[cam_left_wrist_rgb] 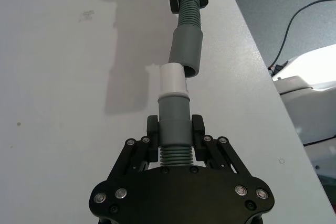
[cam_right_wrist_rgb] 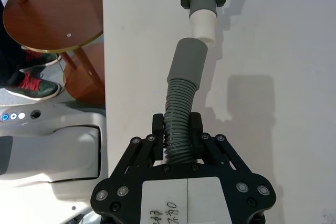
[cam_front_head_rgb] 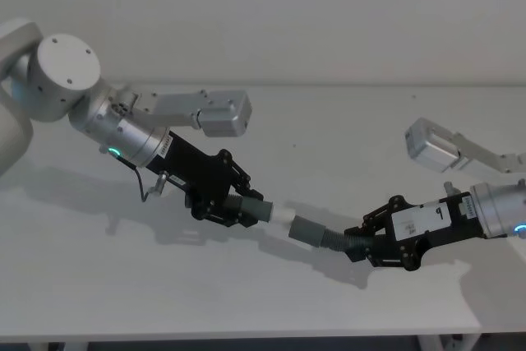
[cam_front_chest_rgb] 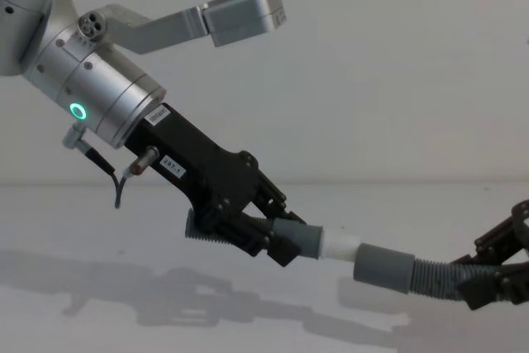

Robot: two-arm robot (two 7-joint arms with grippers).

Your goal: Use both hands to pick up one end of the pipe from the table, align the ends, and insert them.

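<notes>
Left gripper [cam_front_head_rgb: 246,207] jaws clenched on the first pipe piece [cam_left_wrist_rgb: 174,121], gripping at the grey cuff where the ribs start, so the whitish tip [cam_left_wrist_rgb: 172,80] sticks out free ahead of the jaws. Right gripper [cam_front_head_rgb: 371,246] jaws clenched on the second pipe piece [cam_right_wrist_rgb: 180,121] on its ribbed middle, leaving the bendy stretch and the open cuff [cam_right_wrist_rgb: 188,61] well forward of the jaws. Both pieces are held up off the bench [cam_front_head_rgb: 329,133], pointing at each other between the two sets of jaws, which suits a straight push. Tip and cuff mouth are just about meeting; in the left wrist view the cuff sits slightly off to one side of the tip and tilted, so the axes look not quite lined up and the tip is not inside yet. Judgement: at the align step, insertion not done. Gripping the right piece on the ribs probably lets the cuff droop or flex, which could explain the offset; risk is the cuff rim catching on the tip edge and buckling the hose. Next move likely needs a small sideways and angle correction, then push.
</notes>
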